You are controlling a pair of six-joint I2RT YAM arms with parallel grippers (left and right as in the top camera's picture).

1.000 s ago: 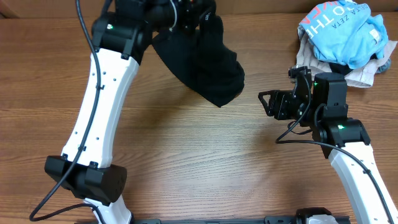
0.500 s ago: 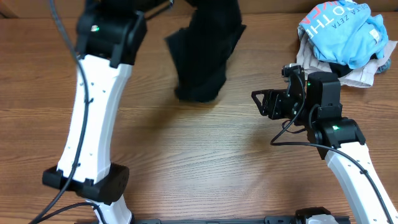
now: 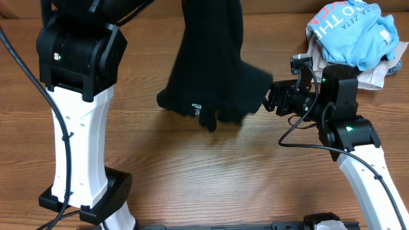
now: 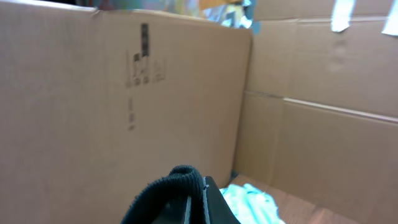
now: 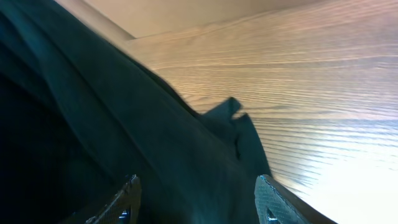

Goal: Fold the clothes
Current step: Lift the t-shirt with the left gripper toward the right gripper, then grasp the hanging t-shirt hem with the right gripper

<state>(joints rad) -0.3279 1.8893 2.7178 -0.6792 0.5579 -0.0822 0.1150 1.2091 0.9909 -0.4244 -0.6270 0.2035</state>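
Note:
The black garment (image 3: 214, 76) hangs from above the top edge of the overhead view, its lower end with a small white tag (image 3: 196, 107) just over the table. My left gripper (image 4: 196, 202) is shut on a rolled black edge of it (image 4: 168, 190), raised high; the gripper itself is out of the overhead view. My right gripper (image 3: 273, 101) is open, its fingers at the garment's right edge. In the right wrist view the black fabric (image 5: 124, 137) fills the space between the open fingers (image 5: 196, 199).
A pile with a light blue T-shirt (image 3: 351, 29) on a beige garment (image 3: 370, 76) lies at the back right. Cardboard walls (image 4: 124, 93) stand behind the table. The left arm's white column (image 3: 77, 128) stands at the left.
The left arm has lifted the garment higher, so it now hangs long. The right gripper has moved to the garment's right edge.

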